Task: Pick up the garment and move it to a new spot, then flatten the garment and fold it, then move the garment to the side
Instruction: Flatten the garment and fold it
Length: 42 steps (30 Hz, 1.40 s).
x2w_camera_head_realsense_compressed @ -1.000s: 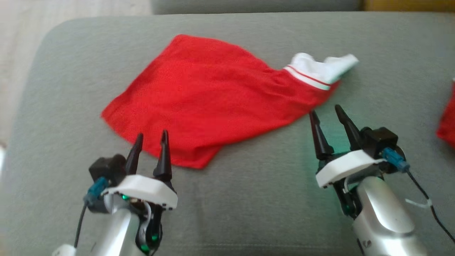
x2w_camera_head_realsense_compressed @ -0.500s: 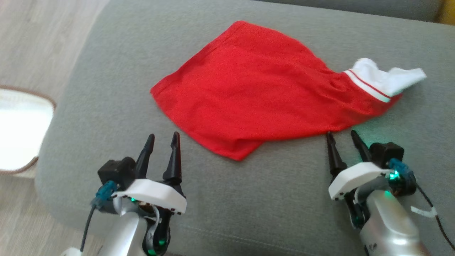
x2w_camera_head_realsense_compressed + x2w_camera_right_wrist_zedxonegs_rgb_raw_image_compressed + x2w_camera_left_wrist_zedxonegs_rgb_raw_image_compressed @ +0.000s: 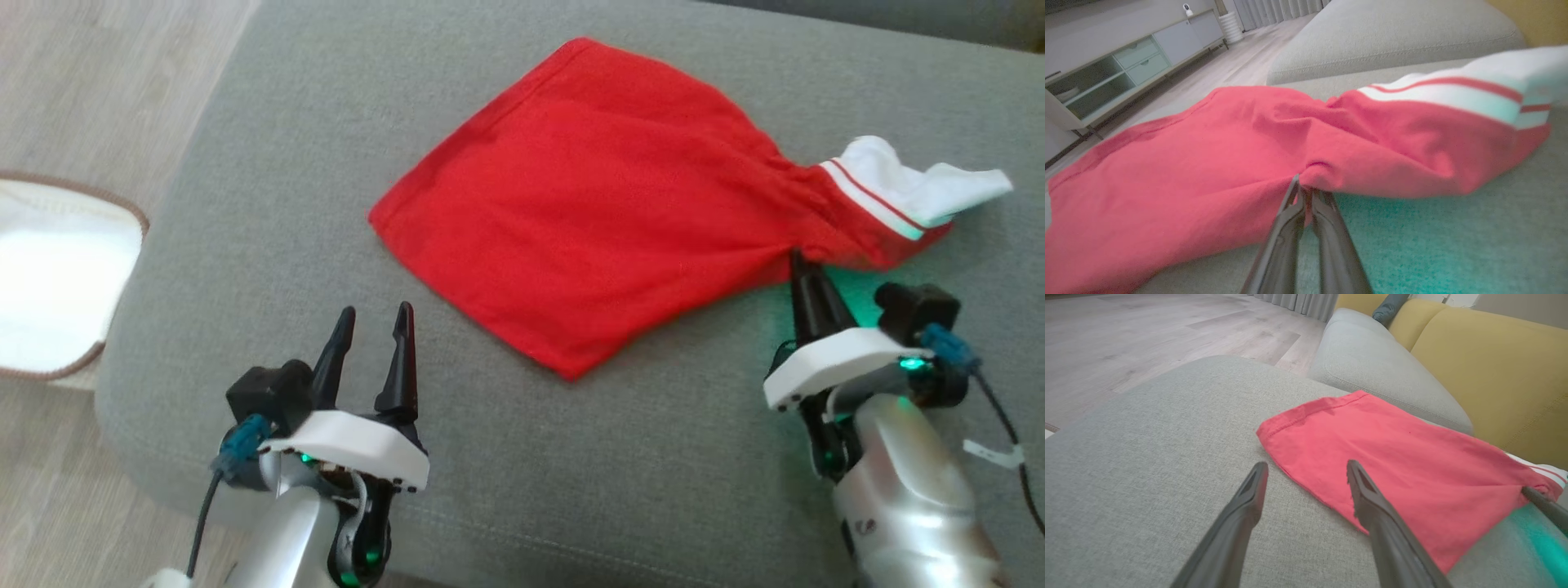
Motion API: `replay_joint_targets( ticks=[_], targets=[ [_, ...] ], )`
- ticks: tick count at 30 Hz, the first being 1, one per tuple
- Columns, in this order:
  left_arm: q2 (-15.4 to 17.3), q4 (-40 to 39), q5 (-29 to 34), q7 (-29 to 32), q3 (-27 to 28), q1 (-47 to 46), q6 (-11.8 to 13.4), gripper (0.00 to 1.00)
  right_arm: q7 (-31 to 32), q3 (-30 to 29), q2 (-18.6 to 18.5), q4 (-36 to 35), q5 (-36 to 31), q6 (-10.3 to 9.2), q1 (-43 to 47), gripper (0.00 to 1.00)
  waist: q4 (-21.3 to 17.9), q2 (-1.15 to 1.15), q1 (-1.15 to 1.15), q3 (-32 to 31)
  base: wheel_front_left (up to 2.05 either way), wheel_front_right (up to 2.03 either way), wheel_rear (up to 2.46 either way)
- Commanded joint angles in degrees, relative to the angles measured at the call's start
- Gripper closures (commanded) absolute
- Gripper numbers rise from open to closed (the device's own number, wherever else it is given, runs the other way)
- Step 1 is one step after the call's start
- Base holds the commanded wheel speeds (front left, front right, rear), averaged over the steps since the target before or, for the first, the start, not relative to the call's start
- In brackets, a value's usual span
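i work over a grey fabric sofa seat (image 3: 571,490), and past its rounded left corner lies a pale wood-plank floor (image 3: 106,82). on that floor to my left sits a pale, brown-rimmed object (image 3: 57,278), too bright to identify. beyond is a second grey seat cushion (image 3: 1372,363), backed by mustard-yellow backrests (image 3: 1494,375) with a dark teal pillow (image 3: 1388,308). grey curtains (image 3: 1298,302) hang at the far end. a low white cabinet (image 3: 1118,69) with open shelves and drawers carries a small white camera (image 3: 1186,8), and a white ribbed cylinder (image 3: 1231,26) stands beside it. a green glow (image 3: 1433,237) tints the seat.
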Motion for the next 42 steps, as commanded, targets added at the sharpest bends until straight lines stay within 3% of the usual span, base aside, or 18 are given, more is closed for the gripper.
replay_joint_targets(
  ticks=[1, 9, 14, 18, 23, 24, 25, 26, 32, 42],
  targets=[
    [0.7, -1.4, 0.5, -0.3, 1.7, -1.2, -0.2, 0.0, -0.4, 0.3, 0.4, -3.0, 0.6, 0.2, 0.0, 1.0, -0.8, 0.0, 0.0, -0.9, 0.0, 0.0, 0.0],
    [0.7, -1.4, -0.8, -0.3, 0.3, -0.4, -0.2, 0.0, -0.4, -5.3, 0.4, -16.6, -1.8, 0.2, 2.8, 1.0, -3.8, 0.0, 0.0, -3.9, 0.0, 0.0, 0.0],
    [0.7, -1.8, -2.5, -0.3, -2.5, -0.4, 0.1, 0.0, -0.4, -4.8, -1.3, -20.7, -6.6, 0.2, 0.0, 1.0, -2.2, 0.0, 0.0, -3.3, 0.0, 0.0, 0.0],
    [0.7, -1.6, -3.9, -0.3, -5.3, -1.0, 0.1, 0.0, -0.3, -2.8, -2.5, -17.2, -9.5, 0.2, -5.9, 1.0, 1.7, 0.0, 0.0, -1.7, 0.0, 0.0, 0.0],
    [0.7, -1.5, -3.8, -0.3, -7.9, -2.4, 0.3, 0.0, 0.0, -1.2, -3.1, -7.2, -14.0, 0.2, -17.1, 1.0, 7.1, 0.0, 0.0, 1.1, 0.0, 0.0, 0.0],
    [0.7, -1.5, -3.8, -0.3, -8.2, -2.7, 0.3, 0.0, 0.3, -0.7, -3.0, -4.7, -15.0, 0.2, -19.3, 0.8, 8.0, 0.0, 0.0, 1.7, 0.0, 0.0, 0.0],
    [0.7, -1.4, -3.8, -0.3, -8.4, -2.9, 0.4, 0.0, 0.3, -0.7, -2.7, -2.3, -15.6, 0.2, -21.3, 0.5, 8.7, 0.0, 0.0, 2.0, 0.0, 0.0, 0.0],
    [0.7, -1.3, -3.8, -0.3, -8.5, -2.9, 0.5, 0.0, 0.2, -1.2, -2.5, 0.2, -16.2, 0.2, -22.7, 0.0, 9.3, 0.0, 0.0, 2.1, 0.0, 0.0, 0.0],
    [0.7, -1.5, -3.9, -0.3, -7.8, -2.4, 1.3, 0.0, -0.3, -2.7, -0.9, 8.6, -17.9, 0.2, -24.8, 0.0, 9.4, 0.0, 0.0, 1.9, 0.0, 0.0, 0.0],
    [0.7, -1.5, -2.6, -0.3, -5.8, -1.7, 0.9, 0.0, -0.4, 0.9, 0.0, 2.8, -12.7, 0.2, -11.6, 0.0, 3.4, 0.0, 0.0, -0.9, 0.0, 0.0, 0.0]
  ],
)
